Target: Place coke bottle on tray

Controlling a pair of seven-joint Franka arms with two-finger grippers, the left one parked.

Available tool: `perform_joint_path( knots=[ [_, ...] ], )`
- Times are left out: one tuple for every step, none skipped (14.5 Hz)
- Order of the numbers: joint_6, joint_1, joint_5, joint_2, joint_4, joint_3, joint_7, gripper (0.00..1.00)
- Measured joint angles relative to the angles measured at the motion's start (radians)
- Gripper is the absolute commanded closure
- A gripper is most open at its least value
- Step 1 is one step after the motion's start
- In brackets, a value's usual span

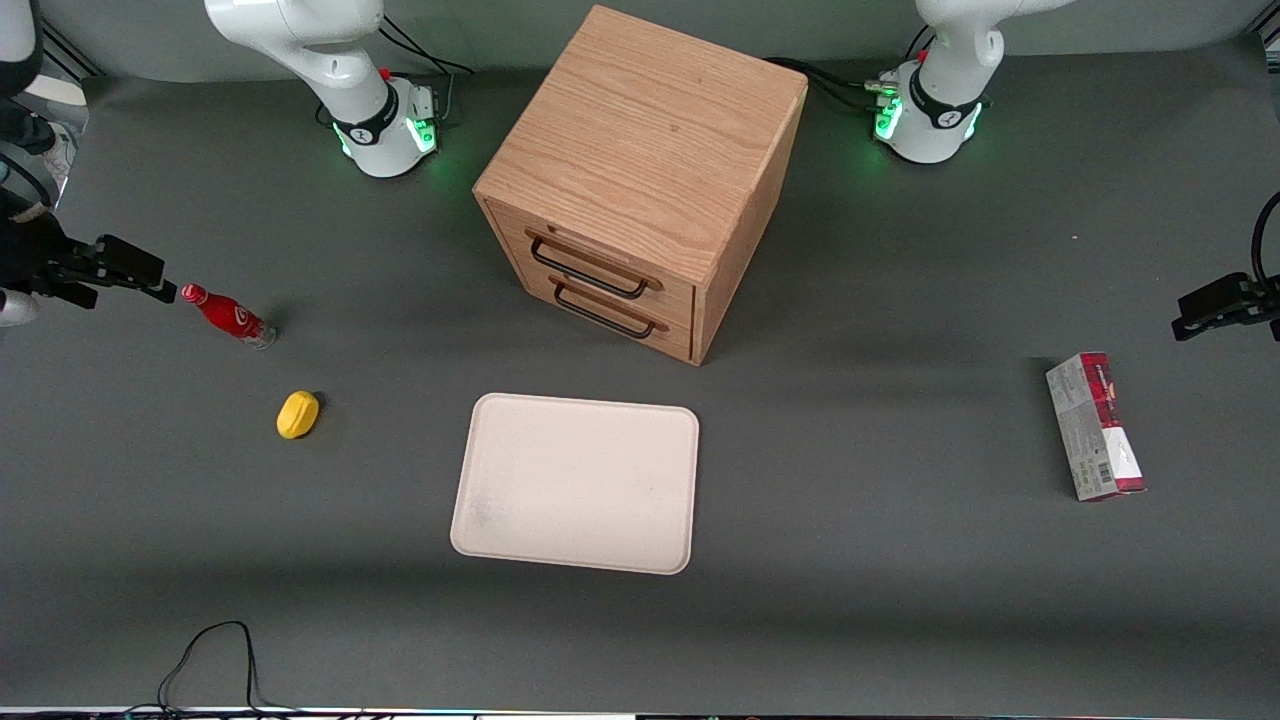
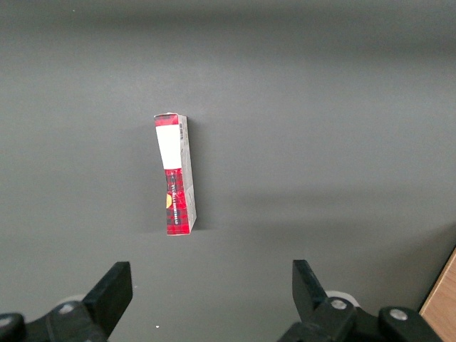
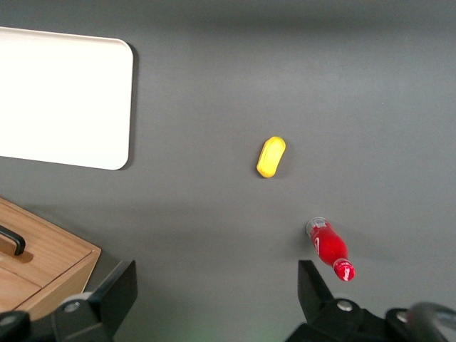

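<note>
slim glossy red coke bottle (image 1: pixel 225 316) on its side on matte grey table (image 1: pixel 860 580), flat cream tray (image 1: pixel 577 484) bare, gripper (image 1: pixel 150 282) spread wide, holding nothing, beside bottle cap

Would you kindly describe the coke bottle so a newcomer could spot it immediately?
From the wooden drawer cabinet, look toward the working arm's end of the table, where the open hand hovers. The coke bottle lies beside it: slim, red, red-capped, unlike the rounded yellow object nearer the camera.

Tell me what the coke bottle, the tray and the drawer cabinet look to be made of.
Coke bottle: probably plastic, glossy red with a clear base. Tray: matte cream-pink, likely plastic or moulded fibre; no shine. Drawer cabinet: wood or wood veneer, visible grain, dark metal-looking handles. The gripper hangs open above the table near the bottle.
</note>
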Motion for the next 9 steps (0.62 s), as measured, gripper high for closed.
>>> perform_joint_path(
  knots=[
    [-0.006,0.0,0.0,0.001,0.006,0.0,0.001,0.0],
    [-0.012,0.0,0.0,0.002,0.009,0.0,0.002,0.0],
    [-0.015,0.0,0.0,0.003,0.009,0.0,0.003,0.0],
    [-0.016,0.0,0.0,0.005,0.009,0.0,0.003,0.0],
    [-0.016,0.0,0.0,0.007,0.009,0.0,0.003,0.0],
    [-0.016,0.0,0.0,0.008,0.009,0.0,0.003,0.0],
    [-0.017,0.0,0.0,0.008,0.009,0.0,0.003,0.0],
    [-0.019,0.0,0.0,0.009,0.009,0.0,0.003,0.0],
    [-0.025,0.0,0.0,0.009,0.009,0.0,0.003,0.0]
  ],
)
